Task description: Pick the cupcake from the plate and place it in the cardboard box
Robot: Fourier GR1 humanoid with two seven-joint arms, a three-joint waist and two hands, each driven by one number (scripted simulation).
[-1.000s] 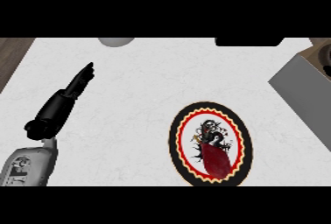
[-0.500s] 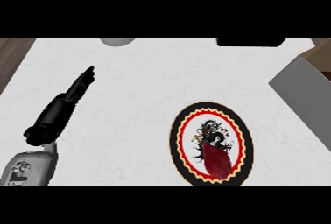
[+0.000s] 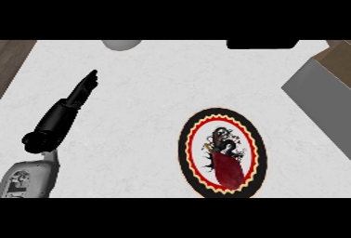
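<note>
A round plate (image 3: 223, 154) with a black rim, a red and yellow zigzag border and a black figure painted on its white centre lies on the white counter, right of the middle. The dark red cupcake lies on it. Part of the cardboard box (image 3: 337, 56) shows at the upper right edge. My left hand (image 3: 65, 111) lies at the left with its fingers straight, pointing up and to the right, holding nothing. My right hand is out of view.
The grey side of the box slants along the right edge. A grey rounded object (image 3: 122, 44) and a black object (image 3: 263, 43) sit at the counter's far edge. Brown floor shows at the upper left.
The view has shifted slightly: the plate and counter sit a little to the left. My left hand has barely moved.
</note>
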